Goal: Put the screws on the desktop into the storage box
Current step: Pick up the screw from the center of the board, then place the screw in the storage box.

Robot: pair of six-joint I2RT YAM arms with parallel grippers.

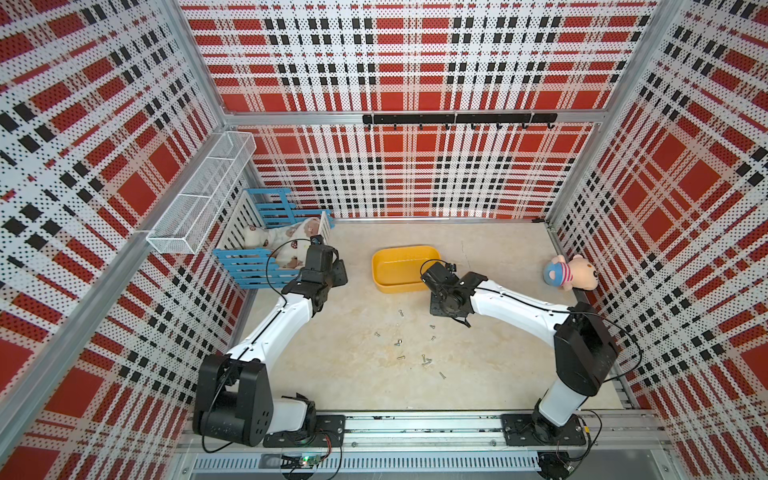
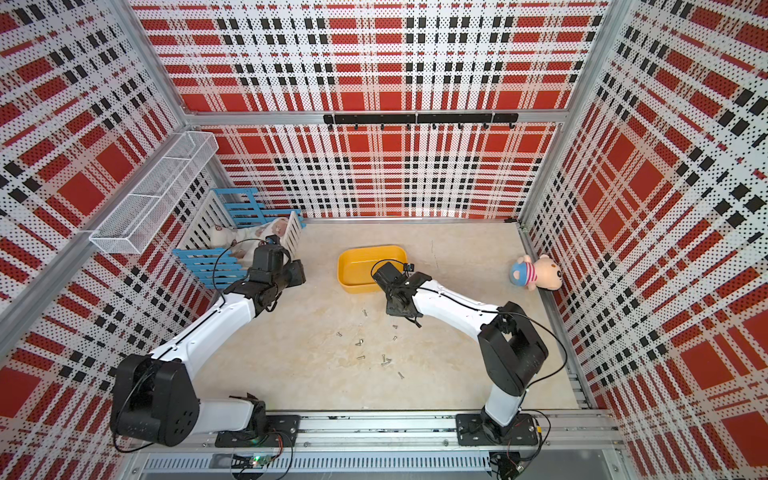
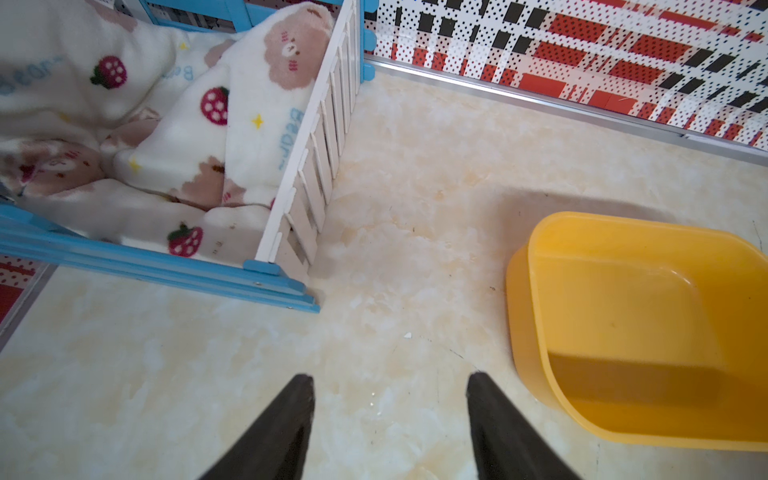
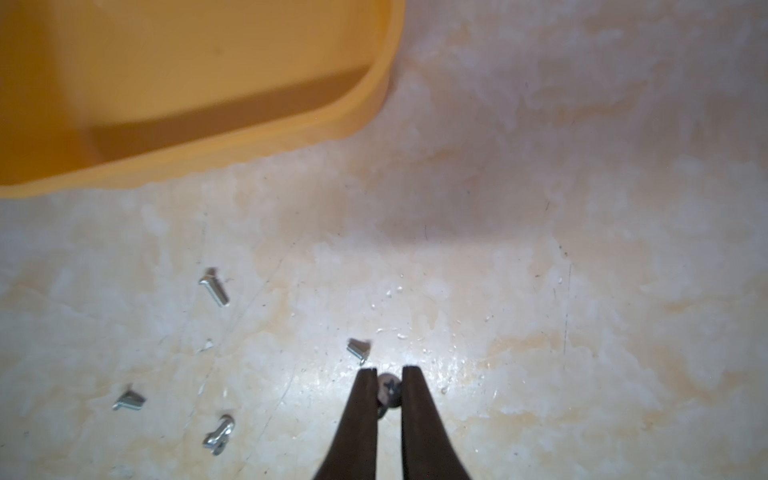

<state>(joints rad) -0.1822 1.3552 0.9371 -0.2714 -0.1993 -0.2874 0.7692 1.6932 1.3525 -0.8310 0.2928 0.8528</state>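
Your right claw [image 4: 388,370] was clamped on one screw [image 4: 389,391] near the box [image 4: 365,112]; you needed to hold tight and lift slowly.

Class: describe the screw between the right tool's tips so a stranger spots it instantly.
Find the yellow storage box; the right tool hangs beside it. The screw pinched between its tips shows a cross-slotted head; the other screws lie loose.

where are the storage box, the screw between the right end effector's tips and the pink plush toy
storage box [image 1: 399,288]: a top view, near outer wall
screw [image 4: 388,392]: right wrist view, cross-slot head
plush toy [image 1: 581,271]: a top view, pink part
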